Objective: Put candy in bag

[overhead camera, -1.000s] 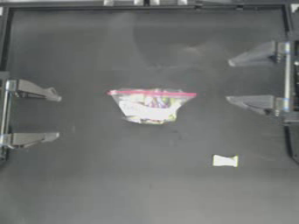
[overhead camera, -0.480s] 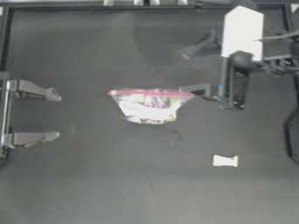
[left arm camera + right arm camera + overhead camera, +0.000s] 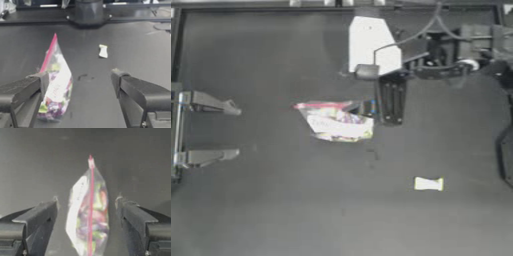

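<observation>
The bag (image 3: 336,122), crinkly clear plastic with a pink-red strip and multicoloured sweets inside, lies at the table's middle. The candy (image 3: 428,184), a small pale wrapped piece, lies alone toward the front right, well apart from the bag. My right gripper (image 3: 391,119) hangs at the bag's right end, open and holding nothing. In the right wrist view the bag (image 3: 89,213) runs lengthwise between the spread jaws, farther off. My left gripper (image 3: 236,131) is parked open at the left edge. The left wrist view looks across at the bag (image 3: 56,85) and the candy (image 3: 103,51).
The right arm, with its white link (image 3: 370,45), reaches across the back right of the table. A raised frame (image 3: 271,7) borders the back edge, and the left arm's base (image 3: 178,127) stands at the left edge.
The right arm has left its parked spot at the right and swung in over the table, now at the bag's right end. Bag, candy and left arm have not moved.
</observation>
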You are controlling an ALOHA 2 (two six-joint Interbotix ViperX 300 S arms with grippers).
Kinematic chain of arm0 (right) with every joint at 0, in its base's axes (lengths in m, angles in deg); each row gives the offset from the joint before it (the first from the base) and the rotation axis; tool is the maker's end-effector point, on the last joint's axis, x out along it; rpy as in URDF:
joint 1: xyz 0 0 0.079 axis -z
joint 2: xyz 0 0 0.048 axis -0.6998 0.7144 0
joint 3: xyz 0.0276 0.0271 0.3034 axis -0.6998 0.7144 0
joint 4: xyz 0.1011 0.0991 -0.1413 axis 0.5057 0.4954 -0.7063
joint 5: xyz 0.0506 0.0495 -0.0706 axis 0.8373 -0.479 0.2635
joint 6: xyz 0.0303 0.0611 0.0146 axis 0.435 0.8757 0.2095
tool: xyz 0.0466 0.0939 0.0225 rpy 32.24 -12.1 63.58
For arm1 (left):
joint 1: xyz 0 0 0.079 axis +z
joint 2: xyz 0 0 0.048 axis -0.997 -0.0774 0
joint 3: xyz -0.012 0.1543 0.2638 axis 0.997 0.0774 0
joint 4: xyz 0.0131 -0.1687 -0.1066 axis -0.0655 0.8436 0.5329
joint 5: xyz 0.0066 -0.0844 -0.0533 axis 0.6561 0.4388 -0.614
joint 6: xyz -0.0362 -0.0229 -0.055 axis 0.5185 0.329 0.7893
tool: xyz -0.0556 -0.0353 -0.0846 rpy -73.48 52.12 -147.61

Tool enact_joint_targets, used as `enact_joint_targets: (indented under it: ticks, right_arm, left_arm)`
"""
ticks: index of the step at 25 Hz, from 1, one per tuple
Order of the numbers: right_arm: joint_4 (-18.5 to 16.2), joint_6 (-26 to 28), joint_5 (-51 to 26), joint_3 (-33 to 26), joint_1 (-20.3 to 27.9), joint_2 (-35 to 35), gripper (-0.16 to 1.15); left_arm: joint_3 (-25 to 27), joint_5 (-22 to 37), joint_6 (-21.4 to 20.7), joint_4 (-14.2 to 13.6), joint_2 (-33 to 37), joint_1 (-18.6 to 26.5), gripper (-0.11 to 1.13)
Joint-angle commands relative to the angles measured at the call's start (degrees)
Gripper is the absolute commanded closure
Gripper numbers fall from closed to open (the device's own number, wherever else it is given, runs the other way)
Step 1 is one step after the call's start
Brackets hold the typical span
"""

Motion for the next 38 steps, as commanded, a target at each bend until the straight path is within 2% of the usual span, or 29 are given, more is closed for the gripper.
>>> enact_joint_targets:
  ticks: [1,6,20,38]
  right_arm:
    - [-0.2,-0.2,-1.3,-4.6,0.1,1.9,0.01]
    - [-1.1,-0.3,-4.2,-8.8,0.1,6.5,0.01]
    - [-0.5,-2.8,-9.2,-17.4,-0.4,15.6,0.01]
    - [-1.0,-3.1,-11.3,-22.6,-2.2,21.6,0.01]
  left_arm:
    - [-0.3,-0.4,0.1,0.1,0.1,0.2,0.00]
    - [0.0,-0.4,0.1,0.3,0.3,0.4,0.00]
    - [0.3,-0.4,0.3,0.4,0.2,0.5,0.00]
    - [1.1,-0.4,0.4,0.9,0.3,1.0,0.01]
